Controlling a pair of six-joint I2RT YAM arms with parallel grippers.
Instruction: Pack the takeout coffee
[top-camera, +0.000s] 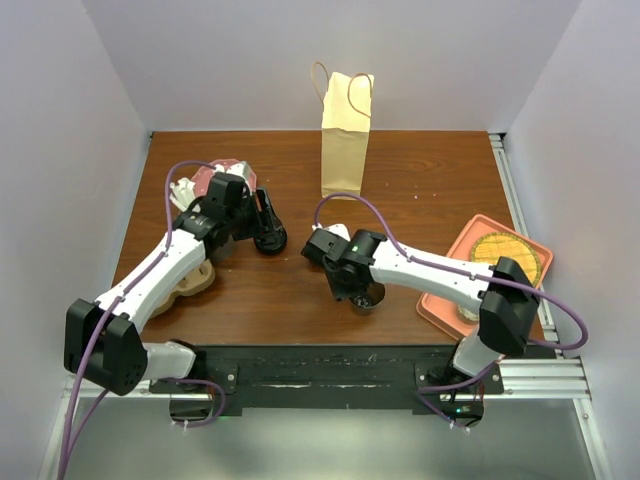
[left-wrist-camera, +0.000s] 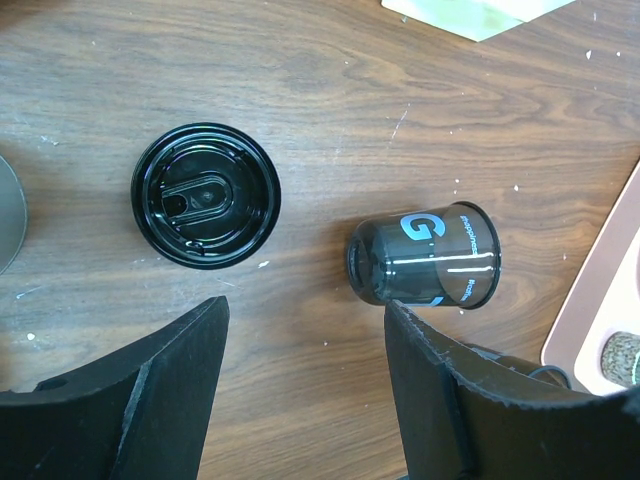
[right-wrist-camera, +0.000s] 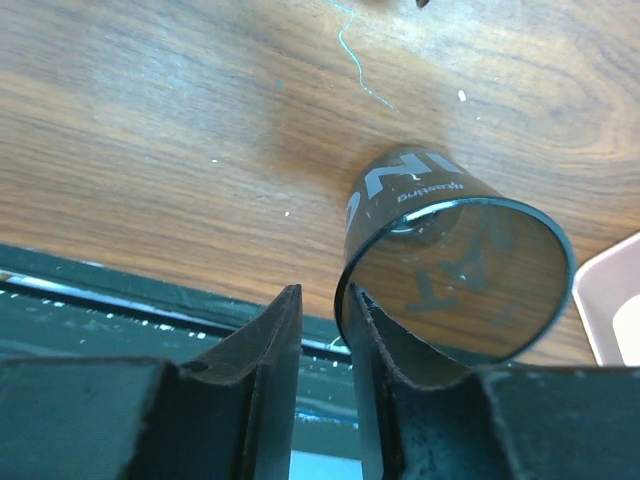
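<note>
The takeout coffee cup (top-camera: 370, 299) is dark and see-through, and it stands lidless on the table near the front edge. My right gripper (top-camera: 357, 288) straddles its rim. In the right wrist view one finger (right-wrist-camera: 385, 335) sits inside the cup (right-wrist-camera: 450, 265) against the wall. The other finger (right-wrist-camera: 275, 340) is outside, a small gap away, so the jaws are open. A loose black lid (top-camera: 269, 240) lies to the left. My left gripper (top-camera: 257, 218) hovers open just beside it, nothing between its fingers. From the left wrist, the lid (left-wrist-camera: 205, 195) and cup (left-wrist-camera: 425, 258) both show.
A tan paper bag (top-camera: 345, 135) with handles stands upright at the back centre. A pink tray (top-camera: 450, 300) holding a round woven mat lies at the right. Pink and white items (top-camera: 208, 178) sit back left. A wooden piece (top-camera: 197, 280) lies under the left arm. The black front rail (top-camera: 330, 360) is close in front of the cup.
</note>
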